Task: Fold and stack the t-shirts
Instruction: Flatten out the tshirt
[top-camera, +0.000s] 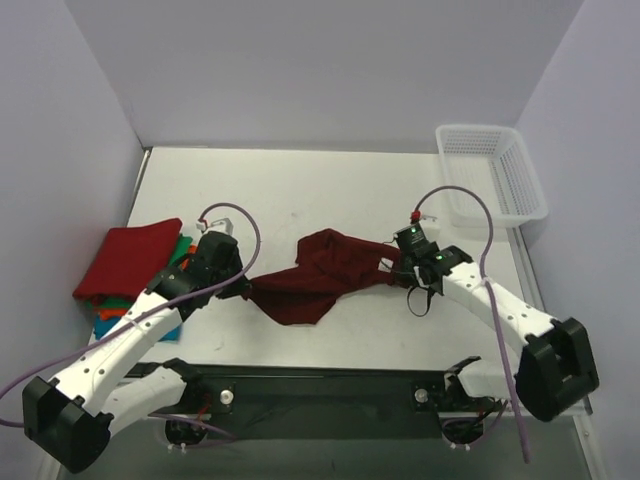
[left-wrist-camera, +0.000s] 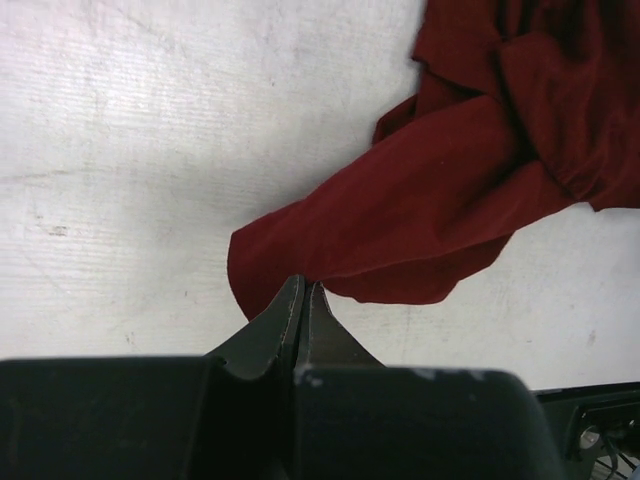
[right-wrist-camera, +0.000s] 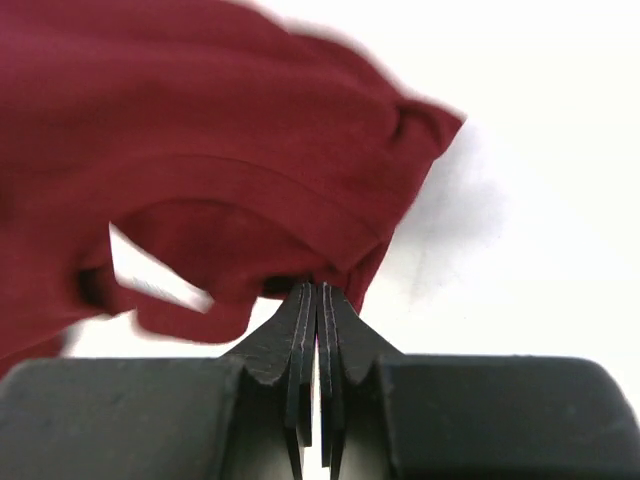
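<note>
White tabletop (top-camera: 330, 190): left gripper (left-wrist-camera: 303, 300) and right gripper (right-wrist-camera: 318, 295), both clamped tight, apparently pinch opposite edges of maroon t-shirt (top-camera: 320, 275) between them.

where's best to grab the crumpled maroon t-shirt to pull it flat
By its two far ends, coming in low from either side. The maroon t-shirt lies bunched in a strip across the table, so pulling opposite edges should spread it. The left end effector and right end effector are pinched on just those edges.
</note>
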